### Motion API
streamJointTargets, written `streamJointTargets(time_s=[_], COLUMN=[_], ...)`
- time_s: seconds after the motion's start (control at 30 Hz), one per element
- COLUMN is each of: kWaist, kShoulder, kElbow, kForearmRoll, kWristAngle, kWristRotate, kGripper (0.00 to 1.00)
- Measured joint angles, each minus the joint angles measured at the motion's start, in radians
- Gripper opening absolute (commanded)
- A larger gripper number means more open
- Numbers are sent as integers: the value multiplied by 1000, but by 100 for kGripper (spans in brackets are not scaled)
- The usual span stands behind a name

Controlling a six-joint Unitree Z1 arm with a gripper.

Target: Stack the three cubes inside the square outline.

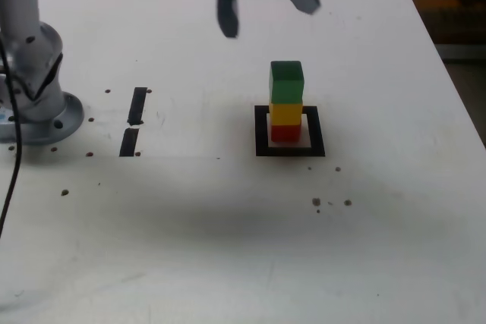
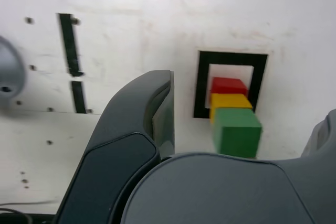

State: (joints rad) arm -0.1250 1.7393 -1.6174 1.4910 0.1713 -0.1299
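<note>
Claw [image 1: 269,5] apart, empty, above the stack, top cropped, green cube [image 1: 286,83] over yellow [image 1: 286,114], red [image 1: 285,133] plainly visible.

Three cubes stacked in one column inside the square outline.

The red cube [image 1: 285,133] sits at the bottom, on the white floor of the square outline [image 1: 262,130], a frame of black tape about twice as wide as a cube. The yellow cube [image 1: 286,114] rests squarely on the red one, and the green cube [image 1: 287,83] tops the column, turned a little askew and overhanging slightly. All three are matte, equal in size, and touch face to face, upright.
</note>
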Motion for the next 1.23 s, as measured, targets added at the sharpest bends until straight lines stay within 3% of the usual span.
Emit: streamJointTargets(time_s=[0.1, 0.53, 0.77, 1.23], kWaist=[14, 30, 30, 30], kShoulder=[-39, -119, -153, -177], kElbow=[56, 338, 495, 742], kForearmRoll=[17, -54, -196, -451], kWristAngle=[2, -87, -160, -224], kWristRotate=[-13, -62, -69, -35], kGripper=[98, 98, 98, 98])
